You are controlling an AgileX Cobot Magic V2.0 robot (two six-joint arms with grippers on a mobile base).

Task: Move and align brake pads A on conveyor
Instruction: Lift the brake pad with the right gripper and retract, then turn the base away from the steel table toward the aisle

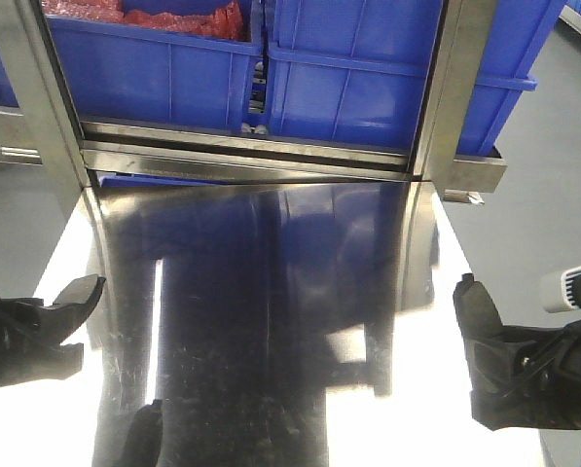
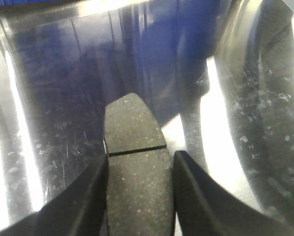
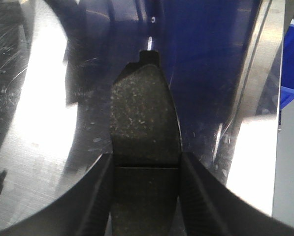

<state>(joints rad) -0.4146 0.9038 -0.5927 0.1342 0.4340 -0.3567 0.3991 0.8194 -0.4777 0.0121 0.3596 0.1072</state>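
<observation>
In the left wrist view a dark grey speckled brake pad with a thin groove across it sits between my black fingers, and my left gripper is shut on it above the shiny steel tabletop. The right wrist view shows a second brake pad, with my right gripper shut on it the same way. In the front view the left gripper hangs at the lower left and the right gripper at the lower right, both well above the steel. The conveyor is out of view.
Two blue bins stand behind a steel rail at the far edge of the tabletop; the left one holds red items. Steel posts flank them. Grey floor lies to the right.
</observation>
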